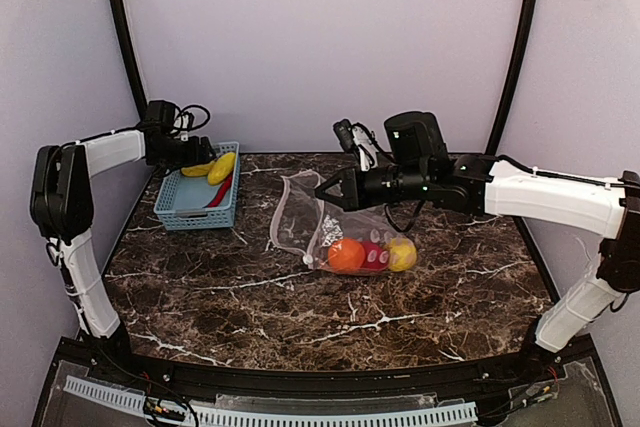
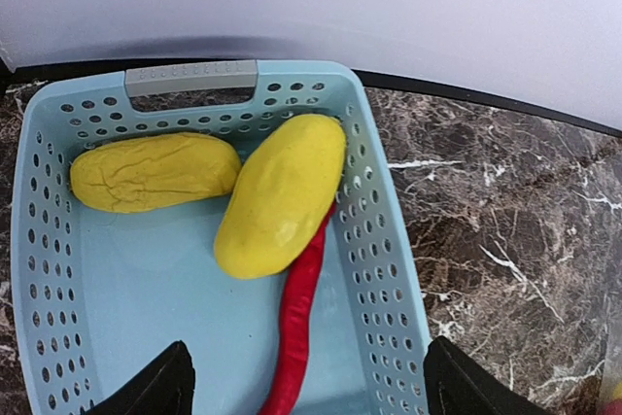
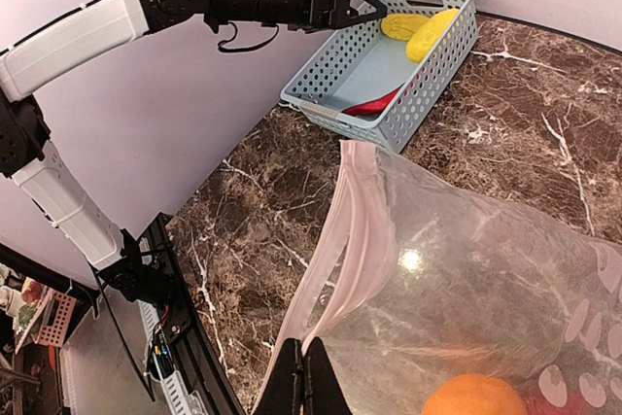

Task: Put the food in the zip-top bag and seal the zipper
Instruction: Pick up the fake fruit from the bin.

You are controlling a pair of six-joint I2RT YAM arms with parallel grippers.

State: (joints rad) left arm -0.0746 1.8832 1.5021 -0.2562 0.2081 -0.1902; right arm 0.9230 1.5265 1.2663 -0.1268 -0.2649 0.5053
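In the view from above, the left arm reaches to the back left corner of the dark marble bench, and its left fingers hang over the blue-grey basket. In the basket lie two yellow pieces and the red chili. Near the middle of the bench lies the zip-top bag. In its lower end are the orange ball, the round red piece and one more yellow piece, side by side. The right fingers hold the upper edge of the bag lifted. In the left wrist view, the left fingers stand wide apart with nothing between them, above the near end of the basket. A wrinkled yellow piece lies at the far wall. A smoother yellow piece touches it and leans on the side wall. The chili runs from under this piece toward the camera. In the right wrist view, the right fingers are closed on the pink zipper at the mouth of the bag, which is open. The orange ball shows through the clear plastic. Farther away the basket stands near the bench edge, with the left fingers open just above it.
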